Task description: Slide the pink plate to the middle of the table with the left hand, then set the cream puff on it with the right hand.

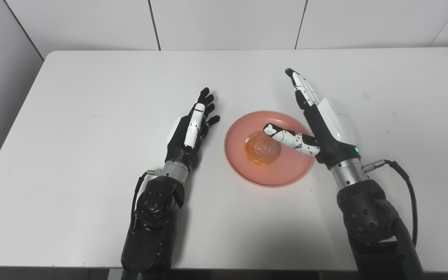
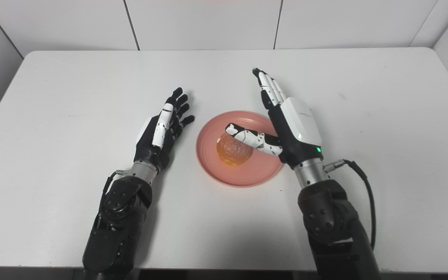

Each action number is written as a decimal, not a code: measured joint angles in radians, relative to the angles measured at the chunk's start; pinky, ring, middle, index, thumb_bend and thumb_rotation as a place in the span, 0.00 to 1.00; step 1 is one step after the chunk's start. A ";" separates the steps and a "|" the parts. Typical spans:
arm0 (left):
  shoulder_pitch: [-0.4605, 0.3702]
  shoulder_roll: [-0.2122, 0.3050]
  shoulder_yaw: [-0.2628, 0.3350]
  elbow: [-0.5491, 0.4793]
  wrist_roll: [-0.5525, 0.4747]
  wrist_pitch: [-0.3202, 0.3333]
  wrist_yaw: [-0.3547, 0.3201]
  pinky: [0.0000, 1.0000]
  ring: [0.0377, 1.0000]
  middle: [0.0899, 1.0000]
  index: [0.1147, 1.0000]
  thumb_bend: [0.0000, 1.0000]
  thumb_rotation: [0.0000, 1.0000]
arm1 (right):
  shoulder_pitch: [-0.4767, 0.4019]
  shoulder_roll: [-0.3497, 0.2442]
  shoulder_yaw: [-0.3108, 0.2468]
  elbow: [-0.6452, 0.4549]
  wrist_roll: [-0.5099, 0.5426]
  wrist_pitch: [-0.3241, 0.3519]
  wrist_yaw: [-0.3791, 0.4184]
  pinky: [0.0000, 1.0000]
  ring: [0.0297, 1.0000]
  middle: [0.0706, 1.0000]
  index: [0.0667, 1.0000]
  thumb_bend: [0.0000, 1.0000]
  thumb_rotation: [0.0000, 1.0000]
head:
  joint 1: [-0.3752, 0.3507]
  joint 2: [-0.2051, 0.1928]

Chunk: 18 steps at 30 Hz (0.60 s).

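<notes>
The golden round cream puff (image 1: 262, 147) sits on the shallow pink plate (image 1: 286, 175), mid white tabletop (image 1: 91, 97); both the right hand (image 1: 321, 124) and left hand (image 1: 191, 130) are spread, empty. Best lift straight up, sparing the pastry

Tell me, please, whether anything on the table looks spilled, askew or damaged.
Nothing stands out. The cream puff sits whole on the pink plate, which lies flat on the table. Both the left hand and right hand are open, holding nothing.
</notes>
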<state>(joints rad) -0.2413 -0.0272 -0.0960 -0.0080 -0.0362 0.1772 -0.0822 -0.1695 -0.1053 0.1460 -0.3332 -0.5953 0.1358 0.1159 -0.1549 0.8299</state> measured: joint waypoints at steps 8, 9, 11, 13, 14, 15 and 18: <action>0.093 0.070 0.002 -0.093 0.055 -0.043 -0.001 1.00 1.00 1.00 1.00 0.50 1.00 | 0.119 0.046 -0.062 0.020 0.096 -0.039 -0.130 1.00 1.00 1.00 1.00 0.57 1.00 | 0.000 -0.002; 0.111 0.073 0.001 -0.098 0.068 -0.062 0.003 1.00 1.00 1.00 1.00 0.50 1.00 | 0.128 0.055 -0.068 0.041 0.121 -0.068 -0.148 1.00 1.00 1.00 1.00 0.53 1.00 | 0.000 -0.002; 0.146 0.075 -0.001 -0.102 0.107 -0.125 0.021 1.00 1.00 1.00 1.00 0.47 1.00 | 0.142 0.070 -0.079 0.078 0.176 -0.106 -0.172 1.00 1.00 1.00 1.00 0.49 1.00 | 0.002 -0.002; 0.188 0.075 -0.003 -0.103 0.137 -0.191 0.035 1.00 1.00 1.00 1.00 0.45 1.00 | 0.154 0.082 -0.084 0.099 0.217 -0.131 -0.181 1.00 1.00 1.00 1.00 0.45 1.00 | 0.002 -0.002; 0.206 0.075 -0.003 -0.102 0.146 -0.212 0.042 1.00 1.00 1.00 1.00 0.44 1.00 | 0.155 0.084 -0.084 0.113 0.231 -0.144 -0.183 1.00 1.00 1.00 1.00 0.43 1.00 | 0.006 -0.002; 0.220 0.075 -0.003 -0.101 0.150 -0.231 0.043 1.00 1.00 1.00 0.99 0.42 1.00 | 0.155 0.084 -0.082 0.121 0.238 -0.147 -0.184 1.00 1.00 1.00 1.00 0.41 1.00 | 0.006 -0.002; 0.237 0.075 -0.001 -0.102 0.160 -0.260 0.045 0.99 1.00 0.99 0.98 0.41 1.00 | 0.153 0.086 -0.083 0.128 0.259 -0.149 -0.185 1.00 1.00 1.00 1.00 0.39 1.00 | -0.014 -0.002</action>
<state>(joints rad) -0.0047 0.0481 -0.0973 -0.1096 0.1237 -0.0832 -0.0370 -0.0165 -0.0193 0.0631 -0.2052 -0.3361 -0.0131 -0.0692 -0.1685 0.8283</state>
